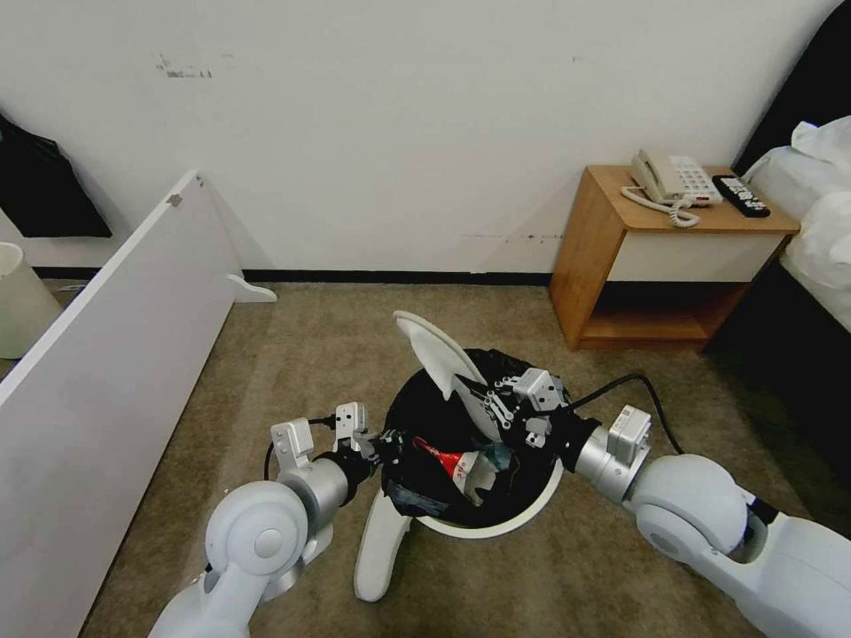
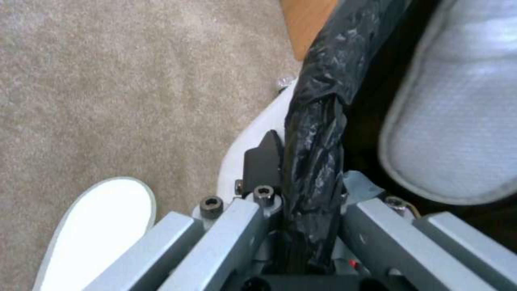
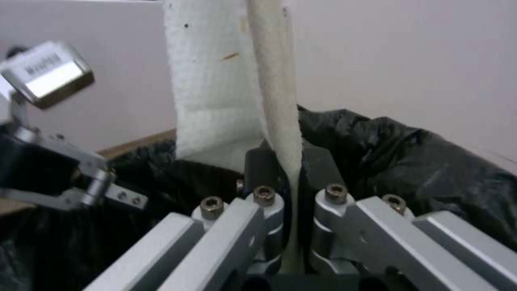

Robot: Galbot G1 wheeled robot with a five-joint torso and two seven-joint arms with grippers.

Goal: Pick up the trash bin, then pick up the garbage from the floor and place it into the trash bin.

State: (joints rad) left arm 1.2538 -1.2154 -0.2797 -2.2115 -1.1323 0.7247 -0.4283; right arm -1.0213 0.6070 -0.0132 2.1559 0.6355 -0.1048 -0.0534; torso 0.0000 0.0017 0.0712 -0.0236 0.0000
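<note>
While the left pincer [image 2: 301, 226] clamps the trash bin [image 1: 496, 523] rim to steady it, the right pincer [image 1: 507, 400] grips a white slipper [image 1: 439, 354], poised over the bin's mouth for dropping in.

The floor [image 1: 292, 354] is matt short-pile carpet, rough and flecked. The trash bin [image 1: 523, 518] is smooth white plastic, lined with a thin black bag [image 2: 318, 133] of crinkled, faintly glossy film. The slipper [image 3: 210, 81] clamped in the right gripper [image 3: 288, 178] is white cloth with a woven waffle-like texture and a fuzzy rolled edge; the other slipper [image 1: 379, 545] on the carpet shows a smooth matt sole. Both grippers, the left gripper [image 2: 301, 178] included, have brushed grey metal links with dark bolts and black matt pads. The arm shells look like glossy white plastic. The nightstand [image 1: 594, 257] is smooth wood veneer
</note>
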